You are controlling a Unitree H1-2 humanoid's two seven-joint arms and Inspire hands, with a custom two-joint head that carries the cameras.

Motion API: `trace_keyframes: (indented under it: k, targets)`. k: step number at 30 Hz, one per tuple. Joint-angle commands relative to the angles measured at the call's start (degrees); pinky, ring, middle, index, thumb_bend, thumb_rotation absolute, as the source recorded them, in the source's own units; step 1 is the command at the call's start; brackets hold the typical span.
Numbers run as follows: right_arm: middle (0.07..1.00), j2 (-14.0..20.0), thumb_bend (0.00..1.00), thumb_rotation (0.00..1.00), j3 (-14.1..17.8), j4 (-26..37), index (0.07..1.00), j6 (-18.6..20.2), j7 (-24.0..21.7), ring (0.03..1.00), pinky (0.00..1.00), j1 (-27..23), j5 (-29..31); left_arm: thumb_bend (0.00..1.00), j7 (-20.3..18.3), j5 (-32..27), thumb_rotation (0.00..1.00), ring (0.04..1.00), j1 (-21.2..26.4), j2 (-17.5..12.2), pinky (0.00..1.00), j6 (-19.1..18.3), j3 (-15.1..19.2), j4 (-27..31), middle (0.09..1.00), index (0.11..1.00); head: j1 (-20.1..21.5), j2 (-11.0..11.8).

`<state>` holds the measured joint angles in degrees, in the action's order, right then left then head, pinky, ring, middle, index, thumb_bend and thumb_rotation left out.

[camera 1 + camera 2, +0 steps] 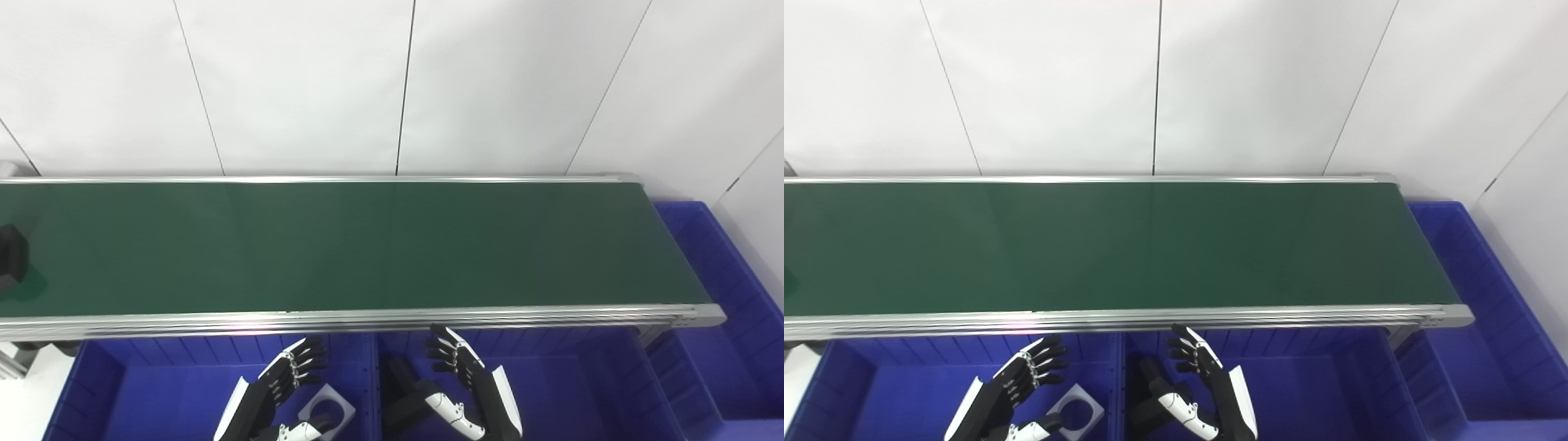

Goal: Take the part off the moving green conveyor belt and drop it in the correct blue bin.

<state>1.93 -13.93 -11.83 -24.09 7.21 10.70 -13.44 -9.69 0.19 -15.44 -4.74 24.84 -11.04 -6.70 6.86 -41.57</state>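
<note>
A black part [11, 255] sits at the far left end of the green conveyor belt [367, 245], cut off by the left eye view's edge; the right eye view does not show it. My left hand [288, 373] is open and empty, held over the left blue bin [135, 392] below the belt's front rail. My right hand [459, 367] is open and empty over the middle blue bin [582, 392]. A white part with a round hole [327, 409] lies in the left bin under my left hand.
A third blue bin [723, 275] stands at the belt's right end. An aluminium rail [367, 318] runs along the belt's front edge. A white panelled wall rises behind the belt.
</note>
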Motion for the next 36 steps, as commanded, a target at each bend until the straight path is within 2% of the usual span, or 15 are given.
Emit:
trace_keyframes:
  k: [1, 15, 19, 21, 22, 23, 24, 25, 26, 27, 28, 29, 30, 32, 36]
  targets:
    - [0.797, 0.01, 0.65, 0.62, -0.25, 1.47, 0.86, -2.73, -0.45, 0.759, 0.7, -0.46, 0.08, 0.84, 0.28, 0.09, 0.4, 0.774, 1.11, 0.4, 0.71, 1.87, 0.36, 0.63, 0.824, 0.851, -0.33, 0.2]
    - [0.8, 0.52, 0.66, 0.63, -0.73, 1.04, 0.86, -2.79, -0.31, 0.762, 0.7, -0.73, 0.54, 0.84, 0.69, 0.43, 0.41, 0.779, 3.99, 0.99, 0.73, 2.07, 0.96, -2.76, 0.823, 0.851, -0.59, 0.63]
    - [0.8, 0.8, 0.65, 0.63, -0.81, 0.84, 0.861, -2.8, -0.38, 0.762, 0.7, -0.76, 1.03, 0.83, 0.63, 0.49, 0.4, 0.778, 4.12, 1.24, 0.73, 2.08, 0.95, -3.11, 0.821, 0.851, -2.27, 1.58]
    - [0.801, 1.2, 0.65, 0.62, -0.82, 0.55, 0.863, -2.81, -0.47, 0.762, 0.7, -0.71, 1.42, 0.82, 0.78, 1.0, 0.4, 0.779, 4.18, 1.37, 0.73, 2.08, 0.69, -3.51, 0.822, 0.85, -6.26, 3.43]
    - [0.802, 1.41, 0.64, 0.61, -0.84, 0.44, 0.865, -2.81, -0.49, 0.762, 0.7, -0.67, 1.64, 0.82, 0.86, 1.41, 0.4, 0.78, 4.18, 1.34, 0.73, 2.08, 0.47, -3.65, 0.824, 0.85, -6.26, 3.43]
    - [0.802, 1.8, 0.63, 0.6, -0.89, 0.23, 0.866, -2.8, -0.49, 0.762, 0.7, -0.64, 2.0, 0.81, 1.04, 1.91, 0.41, 0.786, 4.17, 1.38, 0.73, 2.08, 0.13, -3.92, 0.83, 0.85, -9.97, 5.1]
    - [0.803, 2.16, 0.62, 0.59, -1.0, 0.18, 0.868, -2.79, -0.51, 0.763, 0.7, -0.58, 2.22, 0.81, 1.18, 2.21, 0.41, 0.789, 4.15, 1.41, 0.73, 2.08, -0.12, -4.12, 0.833, 0.849, -9.97, 5.1]
    - [0.806, 2.76, 0.61, 0.59, -1.07, 0.0, 0.871, -2.8, -0.49, 0.765, 0.71, -0.49, 2.67, 0.81, 1.59, 2.74, 0.41, 0.79, 4.14, 1.63, 0.73, 2.08, -0.54, -4.69, 0.836, 0.846, -14.45, 7.37]
    - [0.806, 3.19, 0.61, 0.6, -1.15, -0.13, 0.873, -2.81, -0.44, 0.766, 0.71, -0.44, 3.0, 0.82, 1.96, 3.09, 0.41, 0.788, 4.14, 1.77, 0.72, 2.08, -0.86, -5.11, 0.835, 0.84, -14.45, 7.37]
    - [0.806, 3.72, 0.61, 0.6, -1.23, -0.49, 0.874, -2.82, -0.37, 0.766, 0.71, -0.5, 3.48, 0.83, 2.49, 3.54, 0.41, 0.787, 4.28, 1.99, 0.72, 2.08, -1.29, -5.8, 0.835, 0.838, -18.26, 9.65]
    - [0.807, 4.09, 0.61, 0.61, -1.33, -0.76, 0.875, -2.82, -0.29, 0.766, 0.71, -0.57, 3.84, 0.83, 2.93, 3.84, 0.41, 0.786, 4.39, 2.11, 0.72, 2.08, -1.63, -6.26, 0.834, 0.837, -18.26, 9.65]
    - [0.808, 4.6, 0.61, 0.62, -1.48, -1.04, 0.877, -2.83, -0.16, 0.766, 0.71, -0.61, 4.15, 0.84, 3.42, 4.08, 0.4, 0.786, 4.51, 2.35, 0.73, 2.08, -1.99, -6.88, 0.833, 0.837, -20.89, 11.61]
    - [0.809, 5.0, 0.61, 0.64, -1.63, -1.25, 0.88, -2.83, -0.04, 0.766, 0.7, -0.66, 4.4, 0.85, 3.87, 4.24, 0.39, 0.786, 4.62, 2.5, 0.73, 2.08, -2.33, -7.36, 0.831, 0.838, -21.27, 11.89]
    - [0.816, 5.9, 0.6, 0.65, -1.94, -2.25, 0.885, -2.83, 0.08, 0.772, 0.71, -0.93, 5.27, 0.86, 5.43, 5.29, 0.37, 0.785, 5.03, 2.55, 0.72, 2.08, -3.29, -8.33, 0.831, 0.836, -24.21, 14.68]
    - [0.829, 6.44, 0.6, 0.67, -2.22, -4.5, 0.896, -2.83, 0.34, 0.784, 0.72, -1.79, 6.67, 0.88, 8.35, 6.2, 0.3, 0.756, 6.09, 2.36, 0.68, 2.08, -5.14, -10.15, 0.805, 0.816, -25.91, 17.45]
